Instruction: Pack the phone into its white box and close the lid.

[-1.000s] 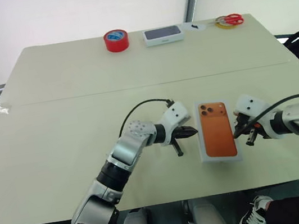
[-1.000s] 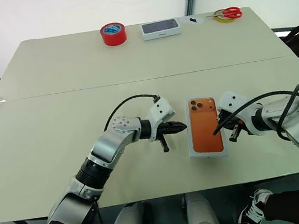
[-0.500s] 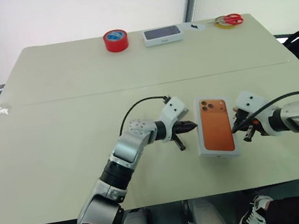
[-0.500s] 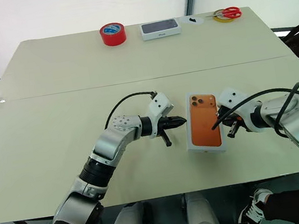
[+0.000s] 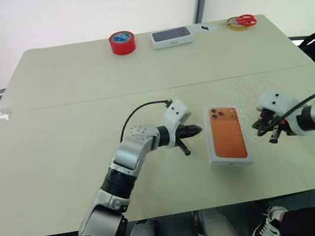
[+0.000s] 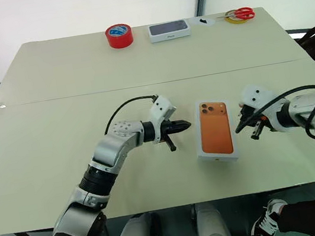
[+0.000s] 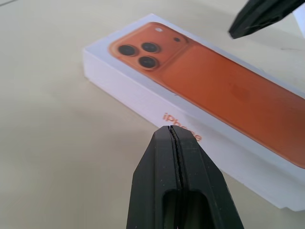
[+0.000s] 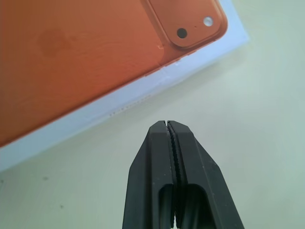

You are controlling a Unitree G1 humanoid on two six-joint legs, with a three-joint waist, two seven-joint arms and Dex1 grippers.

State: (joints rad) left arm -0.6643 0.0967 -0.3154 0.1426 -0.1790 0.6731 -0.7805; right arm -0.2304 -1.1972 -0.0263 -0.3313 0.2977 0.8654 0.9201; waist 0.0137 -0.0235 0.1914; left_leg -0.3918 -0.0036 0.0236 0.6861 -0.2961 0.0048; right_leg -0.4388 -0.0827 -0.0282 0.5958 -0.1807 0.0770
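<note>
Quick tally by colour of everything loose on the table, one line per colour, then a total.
Orange-printed white: 1, the closed phone box lid
Red: 2, tape roll, scissors
White with dark top: 1, box
Yellow: 1, tape ring
White with dark mark: 1, small item
Total: 6

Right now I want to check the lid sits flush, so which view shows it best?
The left wrist view: the lid shows top and side wall close up. The right wrist view gives one edge; the eye views see it small from above.
</note>
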